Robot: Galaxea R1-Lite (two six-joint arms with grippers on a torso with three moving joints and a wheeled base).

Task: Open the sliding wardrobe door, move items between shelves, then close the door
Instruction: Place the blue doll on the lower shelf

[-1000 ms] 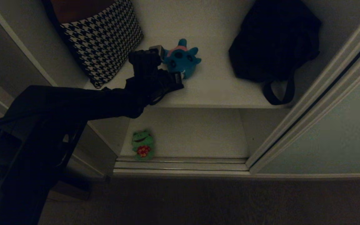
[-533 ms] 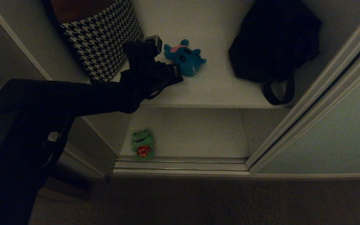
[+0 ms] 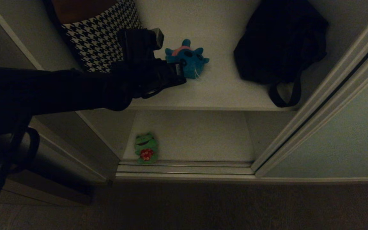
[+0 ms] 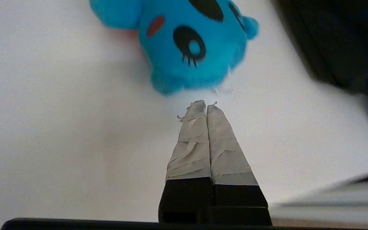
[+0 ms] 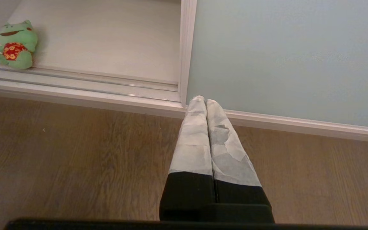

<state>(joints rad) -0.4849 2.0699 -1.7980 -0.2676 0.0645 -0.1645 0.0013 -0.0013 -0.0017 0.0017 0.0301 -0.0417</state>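
Head view shows the left gripper over the upper shelf, just beside the blue plush toy, which lies mid-shelf between the houndstooth cushion and the black bag. A second ago the jaws were apart around the toy; now, in the left wrist view, the fingers are pressed together on nothing, the toy just beyond their tips. The grasp looks missed, so it likely needs another try. The green frog sits at the bottom shelf's front left corner. The sliding wardrobe door stands open. The right gripper is parked, closed and empty, well above the floor.
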